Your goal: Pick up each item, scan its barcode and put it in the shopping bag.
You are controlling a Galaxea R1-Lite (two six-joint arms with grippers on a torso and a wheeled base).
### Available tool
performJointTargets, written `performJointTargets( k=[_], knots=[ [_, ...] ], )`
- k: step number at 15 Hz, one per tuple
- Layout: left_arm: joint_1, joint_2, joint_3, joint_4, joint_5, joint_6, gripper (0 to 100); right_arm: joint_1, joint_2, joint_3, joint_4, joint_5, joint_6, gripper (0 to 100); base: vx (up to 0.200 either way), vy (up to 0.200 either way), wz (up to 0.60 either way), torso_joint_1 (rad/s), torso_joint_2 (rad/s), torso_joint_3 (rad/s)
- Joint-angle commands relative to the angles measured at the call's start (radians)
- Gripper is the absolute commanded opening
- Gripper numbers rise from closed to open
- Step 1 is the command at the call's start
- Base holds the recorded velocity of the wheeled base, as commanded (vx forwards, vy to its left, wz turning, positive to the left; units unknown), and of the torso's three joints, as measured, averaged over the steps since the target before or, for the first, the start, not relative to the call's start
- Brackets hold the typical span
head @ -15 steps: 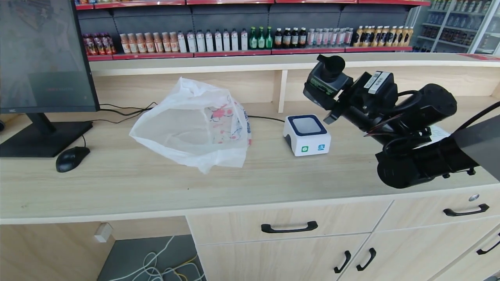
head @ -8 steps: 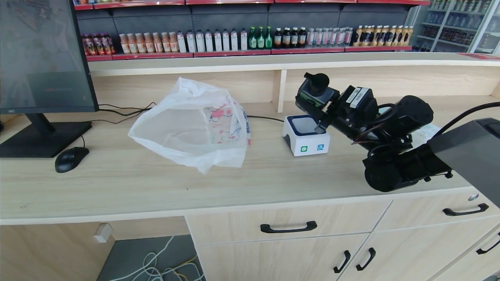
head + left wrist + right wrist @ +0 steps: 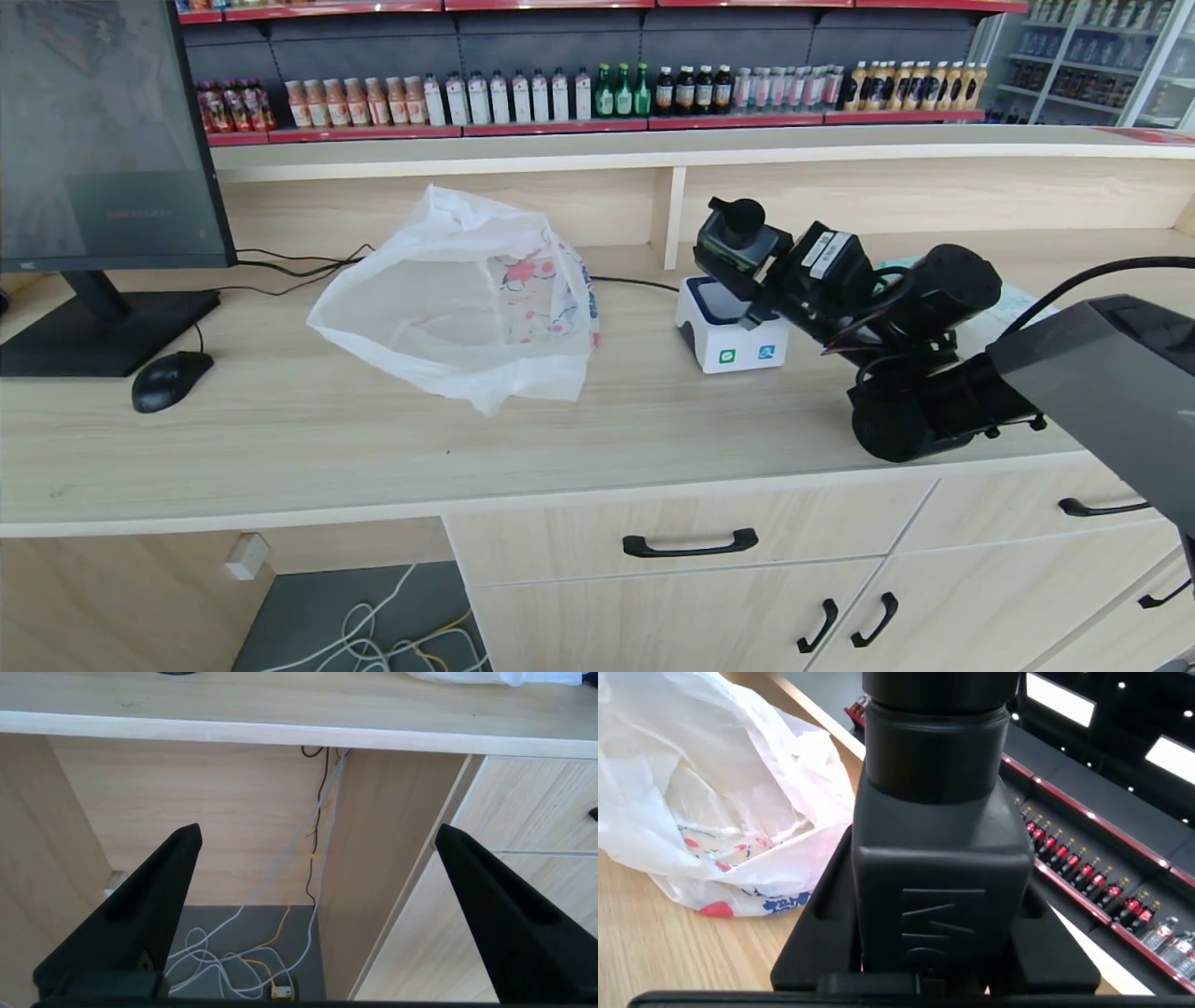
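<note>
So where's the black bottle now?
In the head view the black bottle is on the robot's right, held by the right gripper just above the white scanner, right of the shopping bag.

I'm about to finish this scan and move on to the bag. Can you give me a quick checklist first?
1. Grip: right gripper shut on the bottle. Ok.
2. Bottle at the scanner: it overlaps the scanner's top in the head view. Ok.
3. Barcode facing the scanner: cannot tell.
4. Bag: mouth open, on the counter. Ok.
5. Left gripper out of the way: fingers open, in front of the counter. Ok.
</note>
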Motion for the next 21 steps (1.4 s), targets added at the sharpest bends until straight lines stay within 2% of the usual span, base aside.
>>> performJointTargets(
  k=[1, 21],
  knots=[
    [0.000, 0.000, 0.000, -0.001, 0.000, 0.000, 100, 0.003, 0.005, -0.004, -0.001, 0.000, 0.000, 0, 0.000, 0.000, 0.00, 0.000, 0.00, 0.000],
    [0.000, 0.000, 0.000, -0.001, 0.000, 0.001, 100, -0.019, -0.008, 0.026, -0.001, -0.007, 0.000, 0, 0.000, 0.000, 0.00, 0.000, 0.00, 0.000]
  ],
)
